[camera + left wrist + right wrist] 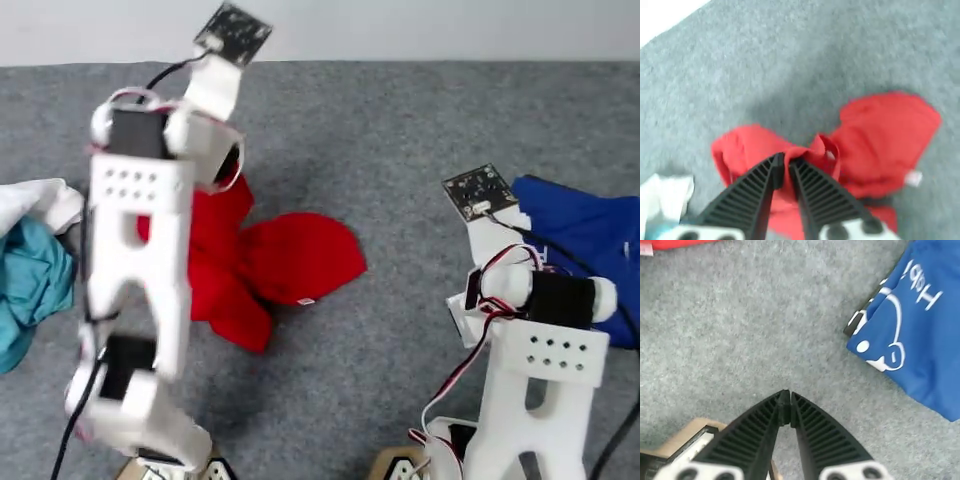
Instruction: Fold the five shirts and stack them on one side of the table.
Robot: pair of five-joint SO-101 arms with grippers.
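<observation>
A crumpled red shirt (290,260) lies on the grey mat left of centre. My left gripper (786,162) is shut, its tips pinching a raised fold of the red shirt (880,135) near the collar. In the high view the left arm (135,250) stands over the shirt's left part. A blue shirt (590,235) with white print lies at the right edge. My right gripper (788,410) is shut on nothing, hovering over bare mat, apart from the blue shirt (920,335).
A teal shirt (35,285) and a white shirt (35,200) are bunched at the left edge of the grey mat (400,150). The right arm's tan base (685,437) sits close below its gripper.
</observation>
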